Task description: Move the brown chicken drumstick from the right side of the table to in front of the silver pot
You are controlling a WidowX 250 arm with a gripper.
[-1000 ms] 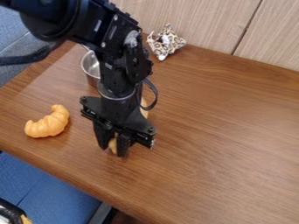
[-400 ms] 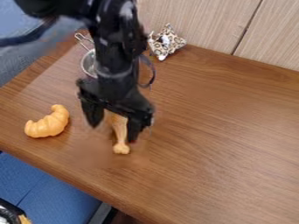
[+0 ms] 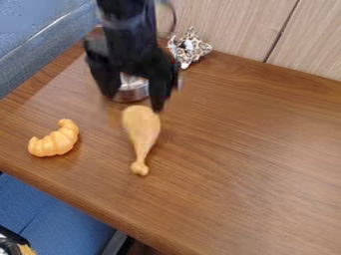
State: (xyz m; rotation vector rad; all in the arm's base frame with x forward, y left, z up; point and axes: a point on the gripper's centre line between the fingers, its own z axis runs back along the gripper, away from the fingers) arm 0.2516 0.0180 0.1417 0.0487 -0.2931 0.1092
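Drumstick point(image 3: 141, 128) lies on the wooden table point(image 3: 253, 149), with an orange croissant point(image 3: 55, 140) at left in view, a metal pot point(image 3: 132, 89), contents unclear, behind my empty, spread gripper point(image 3: 133, 102), and a spotted cloth point(image 3: 191, 48) at right.

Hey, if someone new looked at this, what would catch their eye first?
Probably the black two-finger end effector at upper left, its fingers spread near the thick end of a smooth tan toy drumstick left of centre. Next, the ridged orange toy croissant at left, near the brown wood-grain table's edge.
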